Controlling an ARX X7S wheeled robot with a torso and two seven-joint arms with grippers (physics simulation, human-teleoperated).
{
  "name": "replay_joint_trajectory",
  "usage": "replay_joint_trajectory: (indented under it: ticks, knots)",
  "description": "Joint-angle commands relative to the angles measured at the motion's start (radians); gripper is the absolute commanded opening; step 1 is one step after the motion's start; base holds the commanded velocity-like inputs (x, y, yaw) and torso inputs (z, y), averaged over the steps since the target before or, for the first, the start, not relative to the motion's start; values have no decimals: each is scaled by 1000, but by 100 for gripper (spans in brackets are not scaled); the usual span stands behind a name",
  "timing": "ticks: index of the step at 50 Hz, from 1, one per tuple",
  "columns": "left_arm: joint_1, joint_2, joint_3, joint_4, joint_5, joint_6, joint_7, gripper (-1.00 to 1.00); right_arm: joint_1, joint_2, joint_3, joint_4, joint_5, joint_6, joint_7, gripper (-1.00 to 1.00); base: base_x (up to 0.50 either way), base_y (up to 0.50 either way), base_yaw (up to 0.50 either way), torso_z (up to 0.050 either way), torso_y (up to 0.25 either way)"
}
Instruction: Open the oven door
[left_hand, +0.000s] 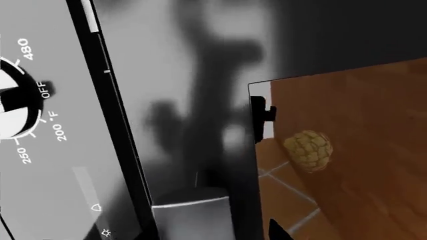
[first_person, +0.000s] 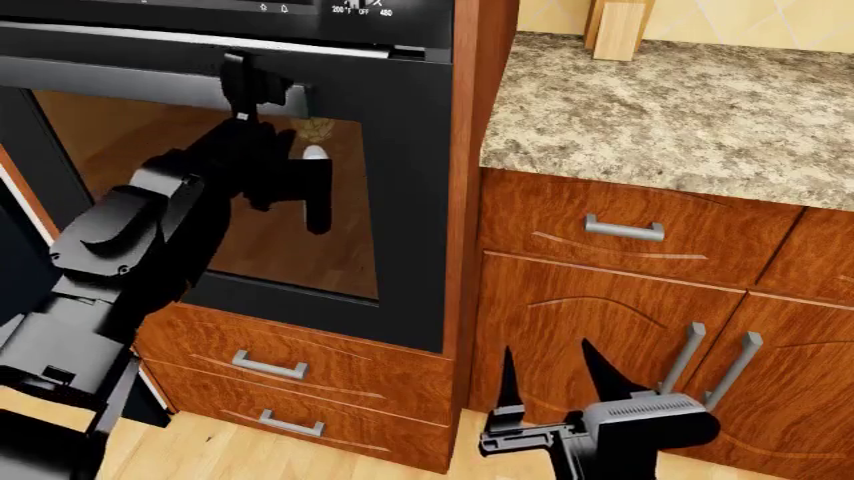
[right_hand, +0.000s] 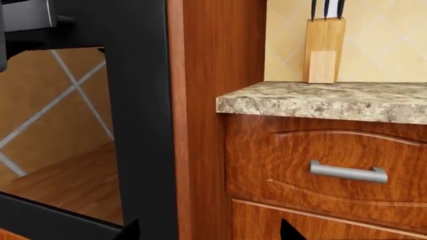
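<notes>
Left gripper up at the oven handle

Oven door (first_person: 400, 200) fills the head view from nine to twelve o'clock, its grey bar handle (first_person: 120, 78) running along the top edge. Left gripper (first_person: 247, 85) sits right on that bar; fingers pinching or spread, cannot tell. Over at five o'clock, right gripper (first_person: 554, 375) hangs low before the wooden cabinet door (first_person: 561, 310), fingers spread, holding nothing

You had the oven door (first_person: 400, 200) in the upper left of the head frame: a broad black frame around dark tinted glass that mirrored wooden flooring. Its silver-grey bar handle (first_person: 120, 72) ran along the top edge. The door stood upright, seemingly shut.
</notes>
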Motion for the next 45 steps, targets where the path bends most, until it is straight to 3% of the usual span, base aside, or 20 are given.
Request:
replay_joint_trajectory:
  ticks: [1, 30, 45]
  knots:
    - [-12, 41, -31, -63, -35, -33, -18, -100, -3, 2, 4, 0, 2, -6, 7, 100, 0, 0, 0, 0, 0]
    - [-58, 38, -33, -62, -16, -52, -83, -100, -10, 9, 2, -7, 8, -17, 14, 100, 4, 1, -2, 0, 0]
    - [-27, 8, -49, 37, -20, -85, -58, -100, -7, 11, -3, -9, 10, -18, 15, 100, 3, 1, -2, 0, 0]
